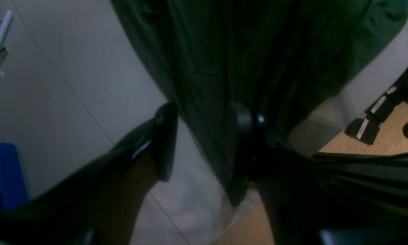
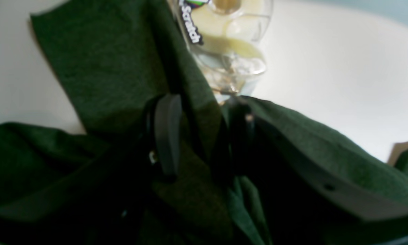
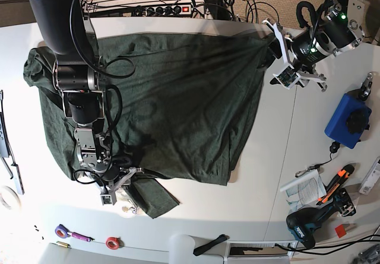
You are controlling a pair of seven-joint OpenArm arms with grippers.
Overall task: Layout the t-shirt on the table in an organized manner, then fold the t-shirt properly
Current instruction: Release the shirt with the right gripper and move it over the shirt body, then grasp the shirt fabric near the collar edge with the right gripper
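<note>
The t-shirt (image 3: 160,104) lies spread across the white bench (image 3: 309,133). At the base view's left, the right tool (image 3: 119,184) sits at the shirt's lower hem beside a sleeve, its jaws partly open around a fold of fabric next to a clear tape dispenser (image 2: 224,44). At the right, the left tool (image 3: 274,53) hovers above the shirt's far corner, its partly parted jaws empty
</note>
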